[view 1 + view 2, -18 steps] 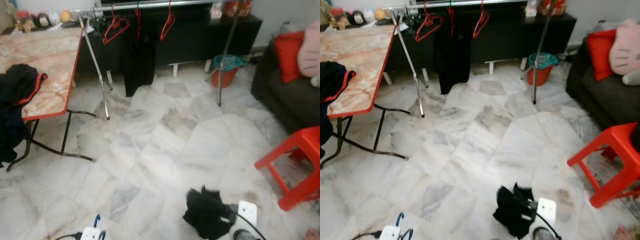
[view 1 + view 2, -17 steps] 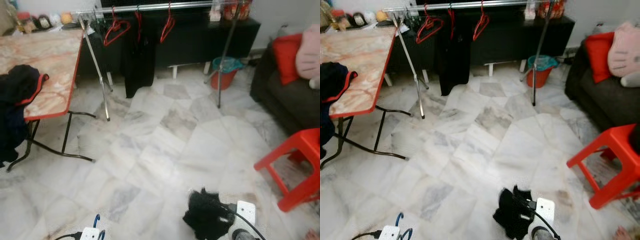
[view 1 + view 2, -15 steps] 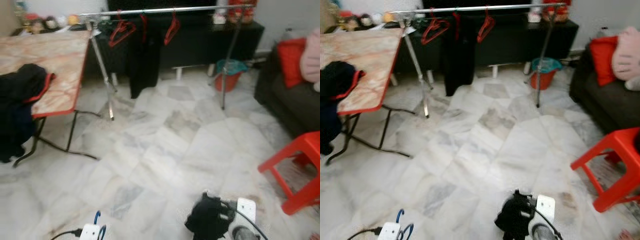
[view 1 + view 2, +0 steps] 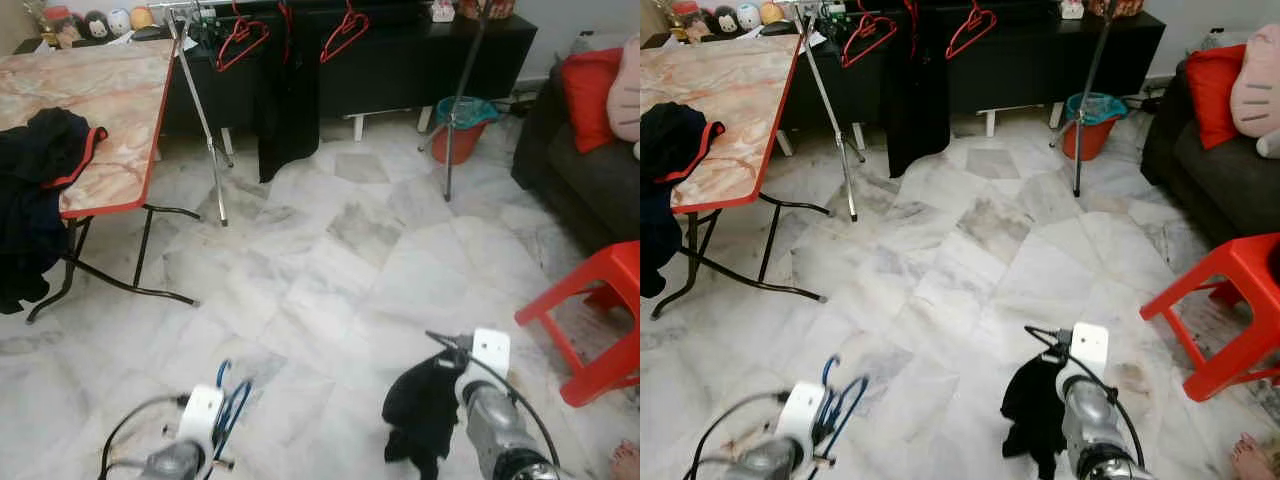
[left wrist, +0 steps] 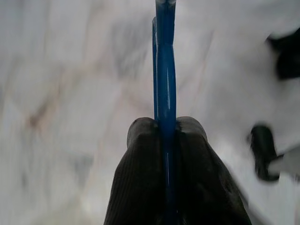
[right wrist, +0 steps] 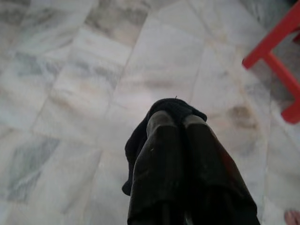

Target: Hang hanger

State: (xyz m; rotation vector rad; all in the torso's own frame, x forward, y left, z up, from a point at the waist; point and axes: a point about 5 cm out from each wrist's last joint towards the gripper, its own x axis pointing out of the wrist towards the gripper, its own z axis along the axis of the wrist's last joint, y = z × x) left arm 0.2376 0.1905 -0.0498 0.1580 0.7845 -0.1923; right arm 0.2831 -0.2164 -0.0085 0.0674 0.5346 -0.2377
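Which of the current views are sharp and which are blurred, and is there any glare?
Both eye views are sharp farther off, with soft glare on the marble floor; the left arm is motion-smeared. Left wrist view: the blue hanger and gripping fingers are fairly crisp, floor blurred. Right wrist view: the black garment is dark and textureless, floor reasonably clear.

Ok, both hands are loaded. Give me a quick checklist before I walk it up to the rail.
1. Left hand shut on the blue plastic hanger: ok.
2. Right hand shut on the black cloth garment: ok.
3. Garment threaded onto the hanger: not ok, they are held apart.
4. Marble floor between robot and silver clothes rack: ok, I see no obstacles.
5. Free rail space beside the red hangers: ok, nothing hangs between them and the right upright.
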